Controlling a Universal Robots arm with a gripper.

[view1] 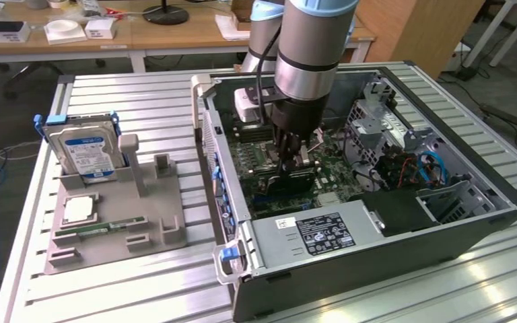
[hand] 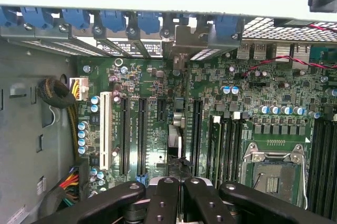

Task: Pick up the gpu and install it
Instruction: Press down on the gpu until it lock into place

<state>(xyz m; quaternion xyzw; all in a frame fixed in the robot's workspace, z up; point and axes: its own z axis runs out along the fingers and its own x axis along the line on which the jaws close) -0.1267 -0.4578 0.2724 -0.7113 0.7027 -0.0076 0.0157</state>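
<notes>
The gpu point(view1: 287, 183) is a thin dark card standing on edge over the green motherboard point(view1: 335, 171) inside the open computer case point(view1: 474, 232). In the wrist view the gpu point(hand: 177, 142) shows edge-on, running from my fingertips between the black expansion slots to the silvery bracket at the case's rear wall. My gripper point(view1: 295, 165) hangs straight down into the case. Its black fingers point(hand: 162, 196) are shut on the card's upper edge, and the gripper point(hand: 179, 183) hides the card's near end.
On the exterior view's left a grey holder point(view1: 119, 219) carries a silver hard drive with a blue label point(view1: 83, 151), a processor and a green RAM stick point(view1: 101, 227). Inside the case are a power supply point(view1: 322, 235), a drive cage, cables point(view1: 420, 168) and the bare CPU socket point(hand: 274, 174).
</notes>
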